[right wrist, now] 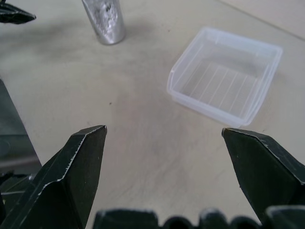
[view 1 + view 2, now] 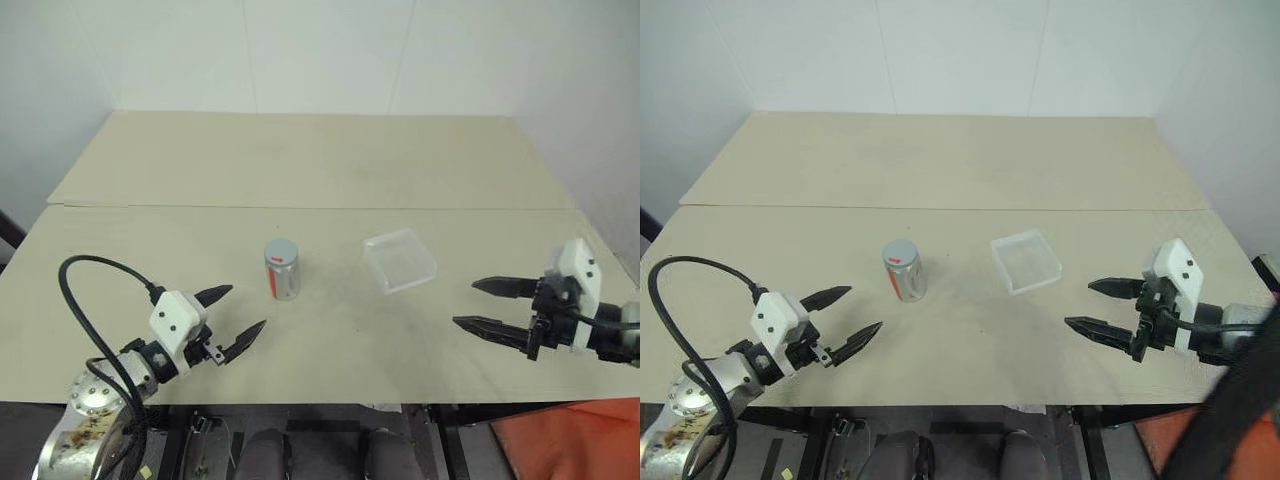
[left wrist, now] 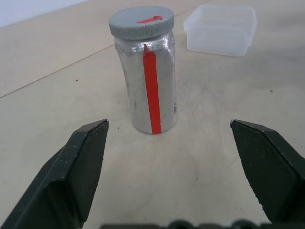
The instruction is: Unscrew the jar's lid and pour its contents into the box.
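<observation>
Nearest the front edge of the table [image 2: 330, 160], the left gripper [image 2: 232, 320] hangs well above the surface with its jaws spread wide and nothing between them, aimed toward the jar [image 2: 282, 270]. Across from it, the right gripper [image 2: 490, 305] hovers near the table's right edge, jaws likewise released and empty, facing inward. Bare tabletop lies between the two grippers. Past the left gripper, the jar stands upright, apart from both grippers, a red stripe down its side. The lid [image 3: 141, 22] sits on top of it, with a red mark of its own. To the jar's right and slightly farther back lies the box [image 2: 400, 260], apart from the jar. Beyond them a seam crosses the table, and open surface runs back to the white wall [image 2: 320, 50].
</observation>
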{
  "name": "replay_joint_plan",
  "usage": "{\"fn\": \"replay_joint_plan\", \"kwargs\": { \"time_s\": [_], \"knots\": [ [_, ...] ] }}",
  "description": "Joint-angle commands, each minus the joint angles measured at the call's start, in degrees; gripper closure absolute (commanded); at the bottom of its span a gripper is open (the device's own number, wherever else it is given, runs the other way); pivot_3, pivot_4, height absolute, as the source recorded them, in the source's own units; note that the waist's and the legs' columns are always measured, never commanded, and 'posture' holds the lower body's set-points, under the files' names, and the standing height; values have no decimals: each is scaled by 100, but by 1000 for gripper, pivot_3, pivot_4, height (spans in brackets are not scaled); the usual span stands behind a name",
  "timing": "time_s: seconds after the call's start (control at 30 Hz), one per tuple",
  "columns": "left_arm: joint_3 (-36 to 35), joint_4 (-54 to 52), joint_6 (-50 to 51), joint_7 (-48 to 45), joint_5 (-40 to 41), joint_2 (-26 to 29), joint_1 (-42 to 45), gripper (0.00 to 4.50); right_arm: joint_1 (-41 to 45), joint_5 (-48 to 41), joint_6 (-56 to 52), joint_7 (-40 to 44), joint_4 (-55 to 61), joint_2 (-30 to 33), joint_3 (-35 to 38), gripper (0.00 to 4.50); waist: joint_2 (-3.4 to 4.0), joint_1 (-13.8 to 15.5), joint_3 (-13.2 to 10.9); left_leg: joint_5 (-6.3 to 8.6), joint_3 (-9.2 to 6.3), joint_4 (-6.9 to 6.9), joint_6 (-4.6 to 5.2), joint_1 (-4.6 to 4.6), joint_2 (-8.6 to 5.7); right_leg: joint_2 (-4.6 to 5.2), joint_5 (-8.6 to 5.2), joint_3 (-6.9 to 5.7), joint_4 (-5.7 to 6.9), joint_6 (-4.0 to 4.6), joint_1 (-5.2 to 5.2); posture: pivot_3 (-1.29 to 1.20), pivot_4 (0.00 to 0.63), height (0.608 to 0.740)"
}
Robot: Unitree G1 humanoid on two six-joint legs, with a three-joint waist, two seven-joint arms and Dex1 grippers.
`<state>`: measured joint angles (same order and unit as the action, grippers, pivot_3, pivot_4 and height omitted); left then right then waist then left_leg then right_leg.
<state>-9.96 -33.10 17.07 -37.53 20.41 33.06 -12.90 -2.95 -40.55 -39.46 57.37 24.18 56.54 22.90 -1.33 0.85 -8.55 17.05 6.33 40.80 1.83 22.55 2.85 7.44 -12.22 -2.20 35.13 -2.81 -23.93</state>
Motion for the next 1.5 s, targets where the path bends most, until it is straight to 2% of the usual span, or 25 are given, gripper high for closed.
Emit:
{"fn": "replay_joint_plan", "kwargs": {
  "time_s": [0.03, 0.47, 0.63, 1.17, 1.5],
  "knots": [
    [-11, -277, -113, 47, 9, -8, 8, 59, 179, 109, 172, -15, 21, 11, -44, 0, 1, -7, 1, 0, 0, 0, 0, -1, 0, 0, 0, 0, 0, 0, 0, 0, 150, 740],
    [-22, -69, -241, -71, 65, -16, 181, 59, 106, 279, 383, 28, 85, -23, 17, 0, 0, -10, 0, 1, 0, 0, 1, -2, 0, 0, 0, 0, 0, 0, 2, 0, 150, 740],
    [230, 263, -311, 429, -328, -384, 608, 59, 79, 298, 445, -11, 180, -86, 36, 0, 1, -7, 1, 0, -1, 0, 1, -2, -1, 0, 0, -1, -2, -1, 6, 0, 150, 740],
    [1114, 1497, -1335, 929, -1133, -1397, 1046, 59, 138, 208, 397, 202, 244, 54, 304, 0, 0, -7, 1, 5, -5, 1, 8, -25, -1, 0, 1, -5, -12, -2, 39, 0, 150, 740],
    [1245, 2407, -1962, 1055, -1266, -1832, 1518, 59, 55, 149, 353, 193, 268, 22, 590, 0, -1, -4, 1, 5, -10, 1, 9, -32, -1, 0, 1, -8, -13, -2, 50, 0, 150, 740]
  ]
}}
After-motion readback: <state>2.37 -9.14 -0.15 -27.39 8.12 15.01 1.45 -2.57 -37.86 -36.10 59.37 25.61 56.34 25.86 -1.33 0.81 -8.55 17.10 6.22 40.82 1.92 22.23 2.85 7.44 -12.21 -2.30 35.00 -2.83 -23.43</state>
